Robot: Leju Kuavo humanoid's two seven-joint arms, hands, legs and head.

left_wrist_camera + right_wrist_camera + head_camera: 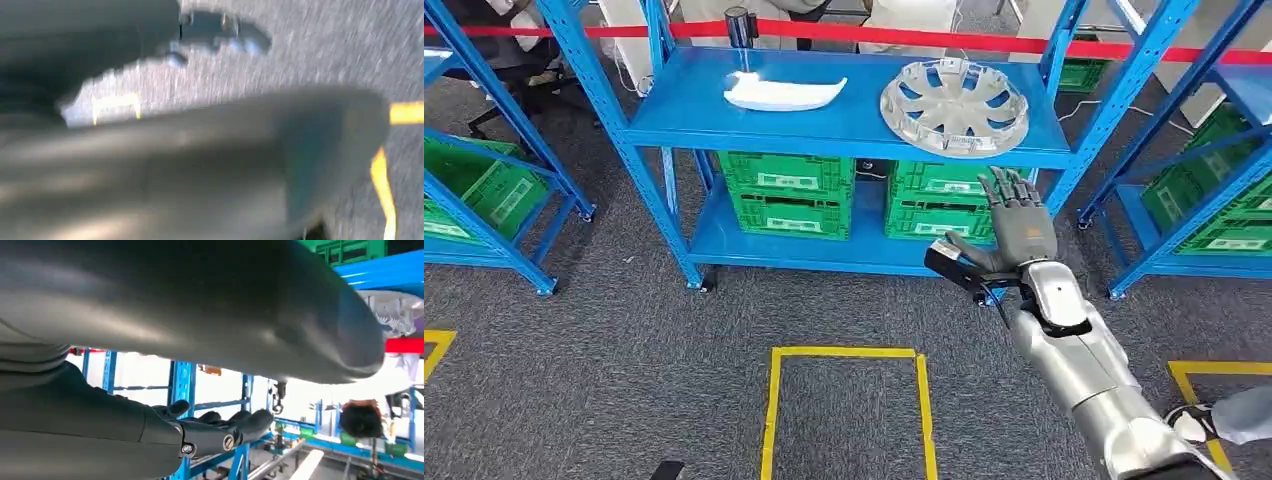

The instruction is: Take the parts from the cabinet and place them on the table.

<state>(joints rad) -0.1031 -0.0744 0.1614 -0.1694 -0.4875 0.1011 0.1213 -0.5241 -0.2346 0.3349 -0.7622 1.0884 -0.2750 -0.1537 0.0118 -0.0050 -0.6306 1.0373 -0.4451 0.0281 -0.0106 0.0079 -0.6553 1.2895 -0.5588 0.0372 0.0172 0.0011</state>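
A blue cabinet stands on grey carpet. On its top shelf, a white curved part lies left and a silver wheel cover right. The right hand is raised near the shelf edge below the cover, fingers spread, holding nothing. The left hand is blurred; its fingers' state cannot be told.

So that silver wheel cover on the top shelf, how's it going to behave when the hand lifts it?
The silver wheel cover looks thin and full of spoke openings, so it is probably light for its width and may flex. It lies flat on the blue shelf, so it should slide rather than roll. The glossy rim could slip in the open right hand.
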